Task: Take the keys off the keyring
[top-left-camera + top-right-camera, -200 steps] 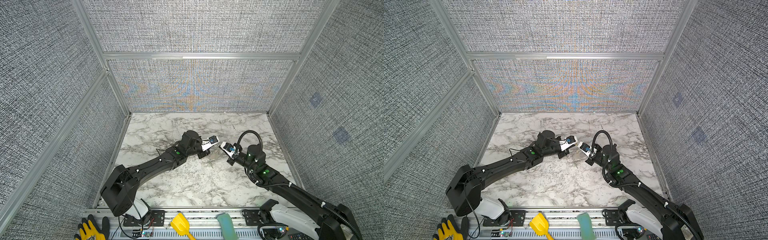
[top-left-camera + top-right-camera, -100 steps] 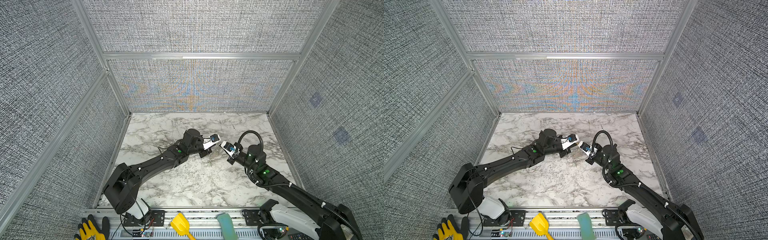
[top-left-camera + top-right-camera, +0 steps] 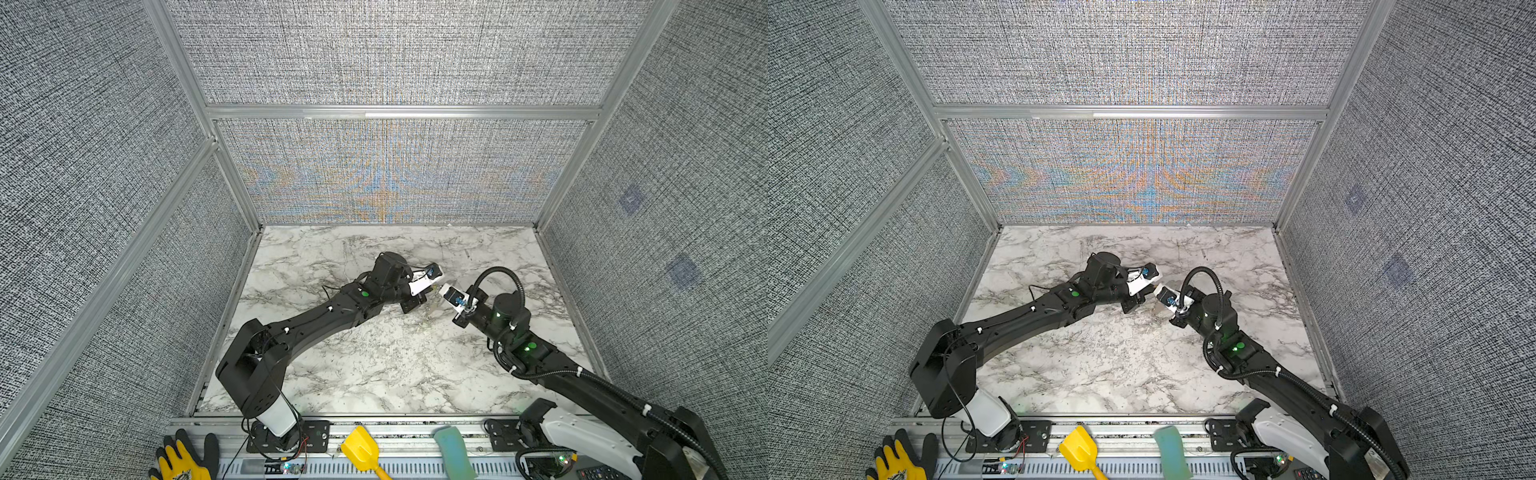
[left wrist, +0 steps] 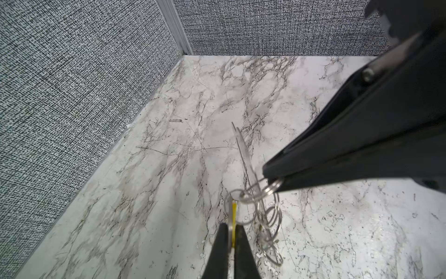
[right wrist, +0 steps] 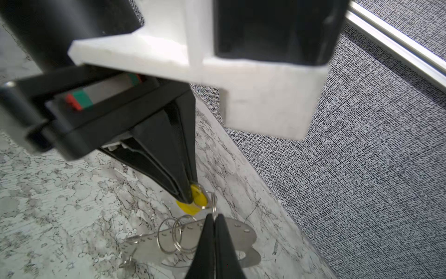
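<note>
Both grippers meet over the middle of the marble table. My left gripper is shut on the yellow tag of a key. A small split ring passes through that tag. My right gripper is shut on that ring. Below them hangs the keyring, a flat grey plate with small holes, seen edge-on in the left wrist view. Several more split rings hang on it. I cannot tell whether the plate touches the table.
A yellow scoop, a teal block and a yellow-black glove lie on the front rail, outside the table. Grey fabric walls close in the back and both sides.
The left gripper has edged slightly towards the right gripper. Both stay shut on the same things.
</note>
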Robot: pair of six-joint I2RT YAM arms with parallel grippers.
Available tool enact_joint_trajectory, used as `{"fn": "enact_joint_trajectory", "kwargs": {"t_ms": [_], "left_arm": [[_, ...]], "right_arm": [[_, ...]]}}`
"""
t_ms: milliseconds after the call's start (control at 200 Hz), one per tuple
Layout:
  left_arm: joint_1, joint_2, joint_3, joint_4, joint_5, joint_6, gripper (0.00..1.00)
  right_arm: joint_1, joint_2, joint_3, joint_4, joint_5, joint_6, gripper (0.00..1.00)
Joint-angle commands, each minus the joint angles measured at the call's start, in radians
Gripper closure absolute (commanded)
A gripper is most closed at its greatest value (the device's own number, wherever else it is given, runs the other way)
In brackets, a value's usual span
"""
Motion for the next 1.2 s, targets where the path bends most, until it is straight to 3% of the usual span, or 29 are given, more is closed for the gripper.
{"fn": "enact_joint_trajectory", "kwargs": {"t_ms": [0, 340, 735, 1196], "left_arm": [[0.002, 0.007, 0.009, -0.043, 0.011, -0.016, 1.00], [0.003, 0.055, 0.086, -0.122, 0.109, -0.003, 1.00], [0.004, 0.096, 0.179, -0.230, 0.134, 0.007, 1.00], [0.006, 0.101, 0.188, -0.285, 0.126, -0.006, 1.00]], "right_arm": [[0.008, 0.001, -0.003, 0.067, 0.081, -0.036, 1.00], [0.013, 0.000, -0.009, 0.091, 0.067, -0.027, 1.00], [0.014, -0.009, -0.011, 0.070, 0.030, -0.023, 1.00], [0.013, -0.005, -0.010, 0.082, 0.179, -0.025, 1.00]]}}
